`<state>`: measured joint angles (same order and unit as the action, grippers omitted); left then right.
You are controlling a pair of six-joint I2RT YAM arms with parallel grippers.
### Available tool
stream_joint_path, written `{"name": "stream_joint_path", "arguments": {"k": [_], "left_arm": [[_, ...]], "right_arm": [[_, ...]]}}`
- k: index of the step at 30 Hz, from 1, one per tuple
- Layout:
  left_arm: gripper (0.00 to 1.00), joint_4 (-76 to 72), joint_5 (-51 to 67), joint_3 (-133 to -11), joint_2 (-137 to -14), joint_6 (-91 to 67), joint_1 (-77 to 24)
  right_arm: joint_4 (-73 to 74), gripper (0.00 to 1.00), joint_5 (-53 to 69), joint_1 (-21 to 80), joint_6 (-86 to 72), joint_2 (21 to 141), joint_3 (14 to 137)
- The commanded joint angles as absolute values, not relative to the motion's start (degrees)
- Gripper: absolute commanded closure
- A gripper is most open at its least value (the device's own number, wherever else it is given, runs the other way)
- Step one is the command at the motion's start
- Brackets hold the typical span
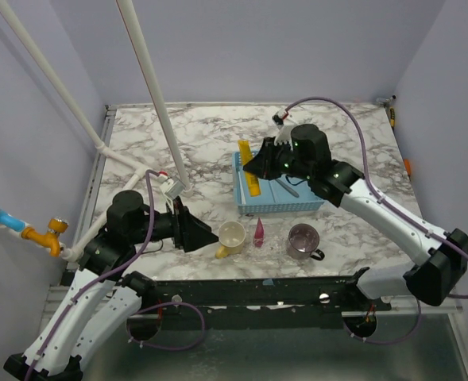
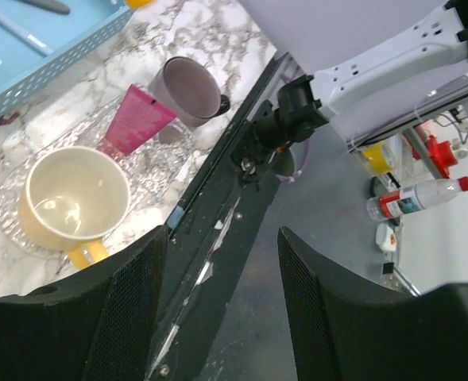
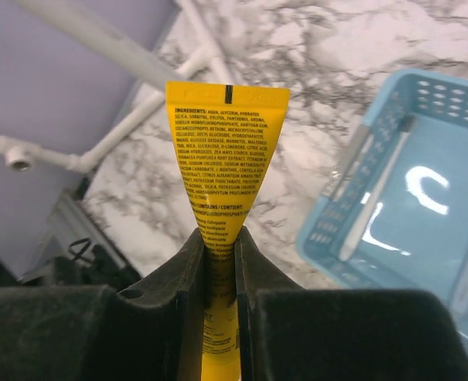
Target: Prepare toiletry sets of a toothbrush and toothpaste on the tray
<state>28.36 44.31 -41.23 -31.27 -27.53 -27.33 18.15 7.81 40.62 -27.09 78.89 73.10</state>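
Observation:
My right gripper (image 1: 259, 164) is shut on the yellow tube (image 1: 254, 187) and holds it over the left end of the blue basket (image 1: 297, 202). In the right wrist view the tube (image 3: 226, 135) sticks out from between my shut fingers (image 3: 192, 254). The grey brush (image 1: 288, 187) lies in the basket, and the left wrist view shows it (image 2: 43, 6) with the pale blue brush (image 2: 15, 30) beside it. The pink tube (image 1: 258, 232) stands on the clear glass tray (image 2: 158, 167). My left gripper (image 1: 211, 238) is open and empty, just left of the yellow mug (image 1: 232, 236).
The yellow mug (image 2: 75, 198) stands on the glass tray next to the pink tube (image 2: 138, 119). A translucent purple mug (image 1: 302, 240) stands at the tray's right end. White pipes (image 1: 150, 87) slant across the left of the table. The table's front edge is just in front of the mugs.

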Motion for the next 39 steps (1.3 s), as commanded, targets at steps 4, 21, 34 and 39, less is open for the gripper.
{"name": "stream_joint_path", "arguments": {"k": [4, 21, 34, 39], "left_arm": [[0.41, 14.26, 50.97, -39.0, -28.74, -37.04, -26.95], [0.4, -5.56, 52.36, -32.88, -24.74, -51.07, -26.92], [0.4, -17.14, 52.06, -28.84, -24.2, -58.41, -26.98], [0.4, -18.46, 51.77, -28.68, -23.92, -59.57, -26.92]], "right_arm": [[-6.14, 0.89, 26.5, 42.75, -38.37, 69.15, 61.0], [-35.29, 0.87, 22.34, 56.05, -51.2, 62.82, 47.67], [-46.42, 0.87, 14.51, 61.97, -52.04, 67.49, 46.26], [-45.46, 0.86, 9.83, 64.28, -49.11, 69.54, 48.26]]}}
